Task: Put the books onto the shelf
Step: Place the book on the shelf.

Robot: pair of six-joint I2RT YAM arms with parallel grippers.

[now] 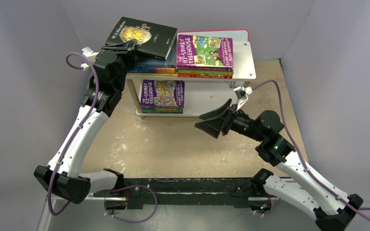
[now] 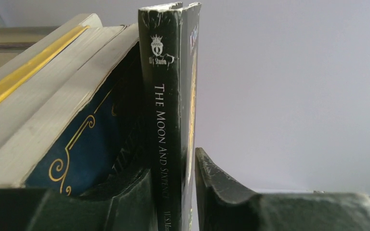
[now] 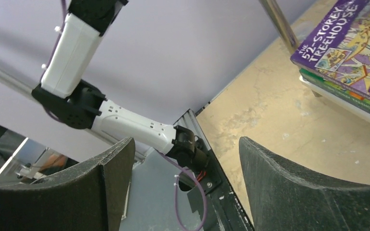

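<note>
A black book (image 1: pixel 144 34) lies askew atop a pile at the 11 o'clock corner of the shelf (image 1: pixel 243 60). Its spine sits between the jaws of the left end effector (image 1: pixel 123 47); whether they clamp it cannot be told. A blue book (image 2: pixel 86 144) lies directly beneath. A Treehouse stack (image 1: pixel 204 50) fills the top board at the black book's 3 o'clock, and a 52-Storey book (image 1: pixel 162 93) tops the lower tier's pile. At the shelf's 5 o'clock the right end effector (image 1: pixel 212 122) hangs over the tan surface (image 1: pixel 173 144), spread wide and empty.
</note>
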